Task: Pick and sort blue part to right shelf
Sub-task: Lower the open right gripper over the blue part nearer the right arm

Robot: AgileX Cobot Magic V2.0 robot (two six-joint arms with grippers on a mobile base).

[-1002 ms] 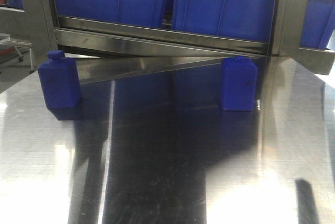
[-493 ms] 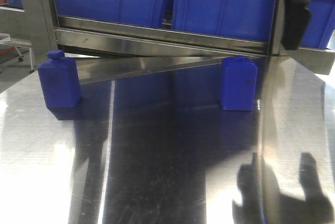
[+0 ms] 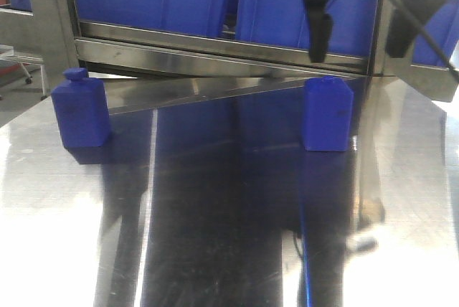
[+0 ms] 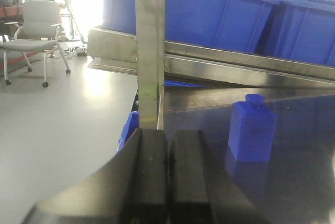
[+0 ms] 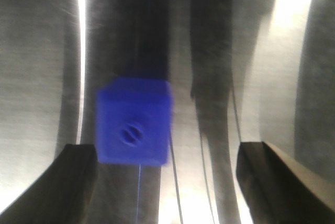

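Two blue parts stand upright on the steel table (image 3: 215, 235): one at the left (image 3: 80, 110), one at the right (image 3: 328, 115). My right gripper (image 3: 361, 34) hangs open above the right part, its left finger (image 3: 318, 31) over the part's top and its right finger (image 3: 405, 31) further right. The right wrist view looks straight down on that part's capped top (image 5: 133, 122), which lies near the left finger of the open right gripper (image 5: 170, 166), untouched. My left gripper (image 4: 167, 177) is shut on nothing, low by the table's left edge, with the left part (image 4: 252, 130) ahead to its right.
Large blue bins (image 3: 308, 6) fill the shelf behind the parts, above a slanted steel rail (image 3: 215, 52). A steel shelf post (image 4: 150, 51) stands right ahead of the left gripper. A white office chair (image 4: 36, 30) sits on the floor beyond the table's left edge.
The right gripper has come into the front view from the upper right and moved left, so it now hangs over the right blue part. Both parts have stayed put.
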